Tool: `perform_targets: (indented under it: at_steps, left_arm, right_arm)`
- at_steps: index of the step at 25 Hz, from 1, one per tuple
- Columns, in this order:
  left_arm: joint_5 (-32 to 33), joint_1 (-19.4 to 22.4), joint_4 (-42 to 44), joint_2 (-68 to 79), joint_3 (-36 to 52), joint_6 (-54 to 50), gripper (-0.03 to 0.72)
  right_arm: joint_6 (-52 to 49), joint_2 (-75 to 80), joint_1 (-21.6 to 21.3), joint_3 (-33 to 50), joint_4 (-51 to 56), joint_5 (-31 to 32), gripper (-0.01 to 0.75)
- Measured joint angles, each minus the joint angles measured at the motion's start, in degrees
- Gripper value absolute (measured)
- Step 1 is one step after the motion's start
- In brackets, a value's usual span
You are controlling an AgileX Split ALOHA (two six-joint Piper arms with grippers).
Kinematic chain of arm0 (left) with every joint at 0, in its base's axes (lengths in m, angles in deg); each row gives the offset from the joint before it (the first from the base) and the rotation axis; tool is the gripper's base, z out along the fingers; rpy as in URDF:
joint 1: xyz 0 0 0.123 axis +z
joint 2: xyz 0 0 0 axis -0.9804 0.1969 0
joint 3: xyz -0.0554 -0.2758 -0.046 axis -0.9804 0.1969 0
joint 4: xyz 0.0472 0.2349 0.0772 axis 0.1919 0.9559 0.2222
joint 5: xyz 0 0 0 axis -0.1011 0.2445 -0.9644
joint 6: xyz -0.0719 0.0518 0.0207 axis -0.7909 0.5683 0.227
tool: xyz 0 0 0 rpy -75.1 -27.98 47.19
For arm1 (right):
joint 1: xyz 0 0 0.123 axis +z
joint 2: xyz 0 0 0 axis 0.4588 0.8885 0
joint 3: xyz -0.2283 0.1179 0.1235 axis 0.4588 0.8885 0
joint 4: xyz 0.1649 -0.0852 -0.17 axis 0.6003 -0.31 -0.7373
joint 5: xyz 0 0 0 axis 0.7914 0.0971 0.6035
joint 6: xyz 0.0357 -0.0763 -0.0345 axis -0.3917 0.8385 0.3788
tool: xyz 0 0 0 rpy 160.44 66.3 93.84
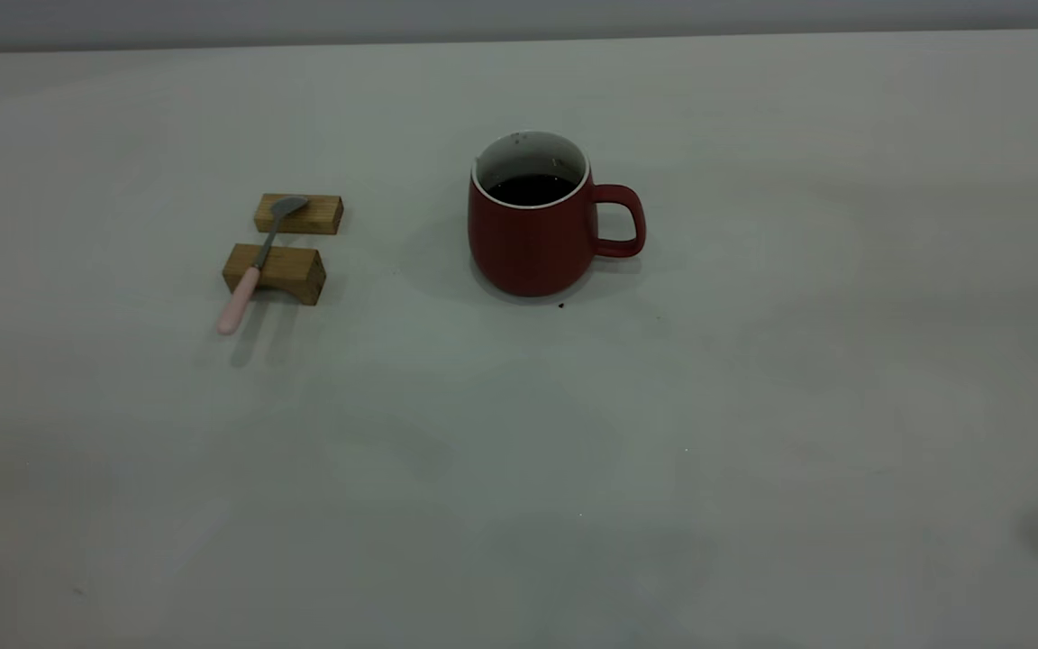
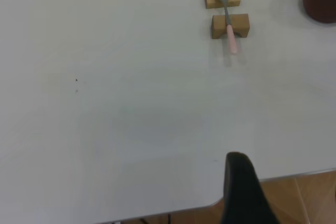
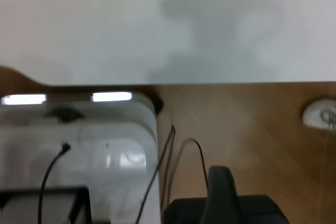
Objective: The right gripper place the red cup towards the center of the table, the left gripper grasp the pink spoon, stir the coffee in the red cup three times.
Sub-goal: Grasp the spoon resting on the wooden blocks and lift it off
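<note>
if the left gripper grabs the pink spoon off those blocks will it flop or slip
The pink spoon looks rigid, with a metal neck and a moulded handle, so it probably won't flop. It bridges two wooden blocks, with the handle overhanging the table, so there is likely finger room beneath. Being slim, smooth and probably light, it may twist or slide in the grip.

We see one black, rounded left gripper finger (image 2: pixel 241 190); right gripper finger (image 3: pixel 220 192) black on a black block
</note>
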Motion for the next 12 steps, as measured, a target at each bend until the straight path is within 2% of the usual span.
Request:
perform_targets:
  at_steps: [6, 12]
  left_arm:
    - [0.0, 0.0, 0.0, 0.0, 0.0, 0.0, 0.49]
    - [0.0, 0.0, 0.0, 0.0, 0.0, 0.0, 0.49]
  right_arm:
    - [-0.73, -19.85, -0.7, 7.53, 0.31, -2.15, 0.588]
    - [-0.93, -36.75, -0.7, 8.6, 1.17, -2.99, 0.588]
